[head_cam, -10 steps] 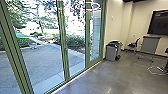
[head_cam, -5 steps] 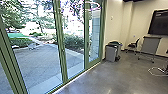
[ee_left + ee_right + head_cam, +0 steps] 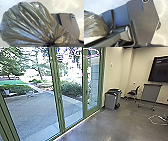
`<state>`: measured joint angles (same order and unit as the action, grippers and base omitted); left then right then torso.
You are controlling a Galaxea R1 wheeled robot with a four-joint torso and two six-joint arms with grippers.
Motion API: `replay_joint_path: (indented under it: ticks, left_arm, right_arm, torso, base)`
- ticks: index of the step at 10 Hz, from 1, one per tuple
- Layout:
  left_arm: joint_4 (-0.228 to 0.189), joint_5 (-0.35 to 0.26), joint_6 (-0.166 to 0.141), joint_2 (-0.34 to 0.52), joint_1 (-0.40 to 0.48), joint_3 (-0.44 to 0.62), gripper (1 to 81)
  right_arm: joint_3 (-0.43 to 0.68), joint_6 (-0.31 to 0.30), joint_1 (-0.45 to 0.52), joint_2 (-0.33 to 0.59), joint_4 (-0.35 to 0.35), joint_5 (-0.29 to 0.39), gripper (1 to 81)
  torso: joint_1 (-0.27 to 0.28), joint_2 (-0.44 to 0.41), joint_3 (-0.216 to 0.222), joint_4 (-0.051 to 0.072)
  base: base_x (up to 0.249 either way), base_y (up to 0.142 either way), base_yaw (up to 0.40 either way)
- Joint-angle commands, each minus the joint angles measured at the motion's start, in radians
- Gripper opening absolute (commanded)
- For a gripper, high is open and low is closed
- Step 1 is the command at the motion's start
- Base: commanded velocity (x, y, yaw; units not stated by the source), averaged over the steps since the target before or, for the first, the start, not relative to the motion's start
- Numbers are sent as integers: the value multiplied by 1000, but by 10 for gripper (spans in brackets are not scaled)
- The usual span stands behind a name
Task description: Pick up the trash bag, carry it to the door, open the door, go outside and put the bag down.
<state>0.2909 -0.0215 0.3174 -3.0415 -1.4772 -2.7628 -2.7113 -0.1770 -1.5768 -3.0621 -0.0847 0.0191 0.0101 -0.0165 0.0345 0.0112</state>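
Left gripper (image 3: 50, 43) seems pinched on the gathered neck of the trash bag (image 3: 26, 25), which hangs beside the base plate (image 3: 69, 25); the right gripper's state I cannot tell. Beyond the neck, slick film balloons out, soft, probably light, tearable; the bunched neck is the surest hold.

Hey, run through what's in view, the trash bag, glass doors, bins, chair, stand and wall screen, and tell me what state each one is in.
Bag: bulging, gathered tight at its neck.
Glass doors: look shut.
Bins: upright; can't tell if they're full.
Chair: upright, unoccupied.
Stand: upright.
Screen: dark.
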Motion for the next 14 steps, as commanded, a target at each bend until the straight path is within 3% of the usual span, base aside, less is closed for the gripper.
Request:
replay_joint_path:
  ticks: [1, 7, 14]
  left_arm:
    - [-7, -55, 9, 1, 61, 2, 10]
    - [-6, -55, 9, 1, 61, 2, 10]
    - [-6, -55, 9, -1, 61, 2, 10]
  right_arm:
    - [4, 1, 48, -5, 3, 56, 811]
    - [3, 1, 48, -5, 3, 56, 811]
    - [2, 1, 50, -3, 3, 56, 811]
  torso:
    - [0, 0, 0, 0]
    - [0, 0, 0, 0]
    - [0, 0, 0, 0]
  base:
    - [164, -110, 0]
    - [164, -92, 0]
    - [164, 0, 0]
